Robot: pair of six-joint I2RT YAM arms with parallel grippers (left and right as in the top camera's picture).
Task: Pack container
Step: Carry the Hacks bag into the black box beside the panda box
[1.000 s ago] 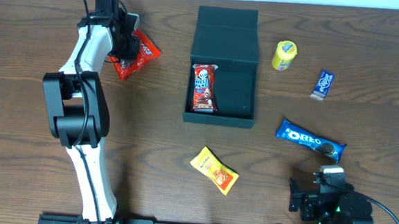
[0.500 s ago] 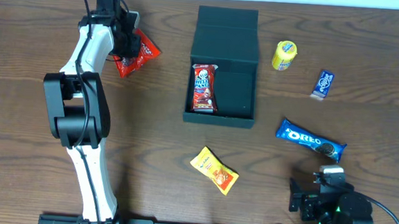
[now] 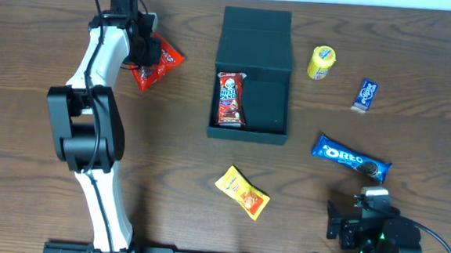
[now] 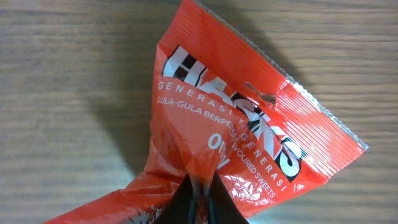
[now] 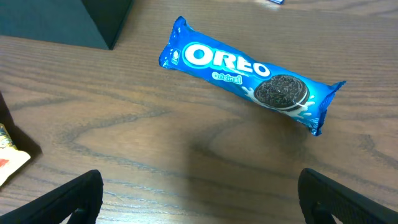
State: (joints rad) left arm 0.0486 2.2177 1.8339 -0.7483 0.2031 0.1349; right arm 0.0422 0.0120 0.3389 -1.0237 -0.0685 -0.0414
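Observation:
The dark teal container point(image 3: 269, 113) stands open at the table's middle back, its flap lid laid back, with a red snack bar point(image 3: 230, 99) lying in its left side. My left gripper point(image 3: 144, 49) is at the far left back, shut on a red sweets packet point(image 3: 157, 63), pinching a fold of its wrapper point(image 4: 249, 124) between the fingertips point(image 4: 200, 198). My right gripper point(image 5: 199, 199) is open and empty over bare wood at the front right, with the blue Oreo pack point(image 5: 249, 78) lying just beyond it.
A yellow snack packet point(image 3: 242, 192) lies in front of the container. A yellow cup-shaped item point(image 3: 321, 62) and a small blue packet point(image 3: 365, 94) lie right of it. The Oreo pack point(image 3: 351, 157) lies at the right.
My left gripper has shifted slightly right with the red packet pinched in it. The right arm has not moved.

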